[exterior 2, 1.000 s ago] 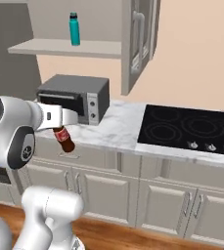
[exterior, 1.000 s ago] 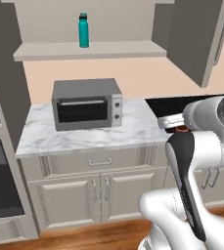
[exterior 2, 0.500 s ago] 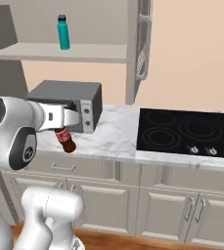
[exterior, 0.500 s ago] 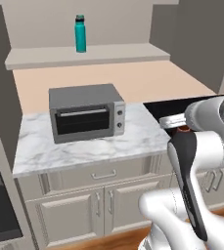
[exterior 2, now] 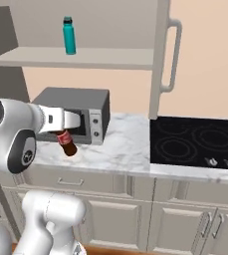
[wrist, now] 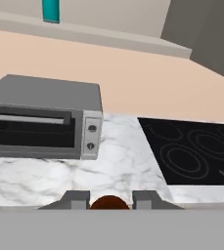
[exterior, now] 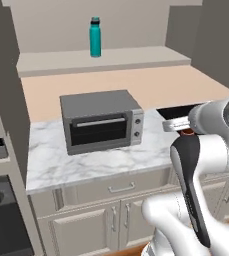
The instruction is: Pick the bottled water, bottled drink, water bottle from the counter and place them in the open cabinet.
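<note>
I am holding the bottled drink (exterior 2: 67, 144) in my end effector (exterior 2: 69, 130), whose two fingers are closing narrowly around the bottle's upper part, near its red band. The bottle is hanging in the air in front of the grey toaster oven (exterior: 102, 121), above the front of the marble worktop (exterior 2: 118, 149) and not touching it. Its long axis is tilting away from upright: in the right base view the capped end is sitting up by my fingers and the dark brown base is pointing down and slightly to the right. It is looking slim, dark brown like cola, with a red band near the top. In the hand view I am seeing only a rounded brown patch of it (wrist: 108, 202) between my two grey fingertips (wrist: 76, 199). The teal water bottle (exterior: 95, 37) is standing upright, its dark lid on top, on the long shelf of the open cabinet (exterior: 136, 57), well above the toaster oven. A black cooktop (exterior 2: 195, 142) is lying just beside the marble.
</note>
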Available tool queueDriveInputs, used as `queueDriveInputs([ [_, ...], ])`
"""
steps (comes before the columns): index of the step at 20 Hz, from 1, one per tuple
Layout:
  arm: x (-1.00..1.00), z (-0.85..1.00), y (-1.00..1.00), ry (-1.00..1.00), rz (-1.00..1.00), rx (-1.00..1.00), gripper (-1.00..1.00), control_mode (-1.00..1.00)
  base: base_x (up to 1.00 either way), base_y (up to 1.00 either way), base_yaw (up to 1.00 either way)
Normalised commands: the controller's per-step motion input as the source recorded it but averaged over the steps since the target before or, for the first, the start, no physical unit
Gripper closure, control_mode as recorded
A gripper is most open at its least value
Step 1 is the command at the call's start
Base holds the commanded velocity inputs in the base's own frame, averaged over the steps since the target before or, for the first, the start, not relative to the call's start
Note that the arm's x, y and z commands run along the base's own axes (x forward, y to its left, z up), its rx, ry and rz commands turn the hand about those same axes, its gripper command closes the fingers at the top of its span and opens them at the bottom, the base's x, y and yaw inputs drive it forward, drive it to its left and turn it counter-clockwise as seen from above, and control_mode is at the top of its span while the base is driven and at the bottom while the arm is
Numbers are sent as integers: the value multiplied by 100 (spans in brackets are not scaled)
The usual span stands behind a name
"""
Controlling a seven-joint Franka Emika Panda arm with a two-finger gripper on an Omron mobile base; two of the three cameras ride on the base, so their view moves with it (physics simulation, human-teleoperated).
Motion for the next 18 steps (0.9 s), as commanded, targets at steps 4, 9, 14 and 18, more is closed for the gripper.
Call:
queueDriveInputs([
  [4,0,0,0,0,0,0,100,100,46,1,0],
  [9,0,0,0,0,0,0,100,100,41,9,0],
  [14,0,0,0,0,0,0,100,100,45,2,1],
  [18,0,0,0,0,0,0,100,100,38,0,3],
])
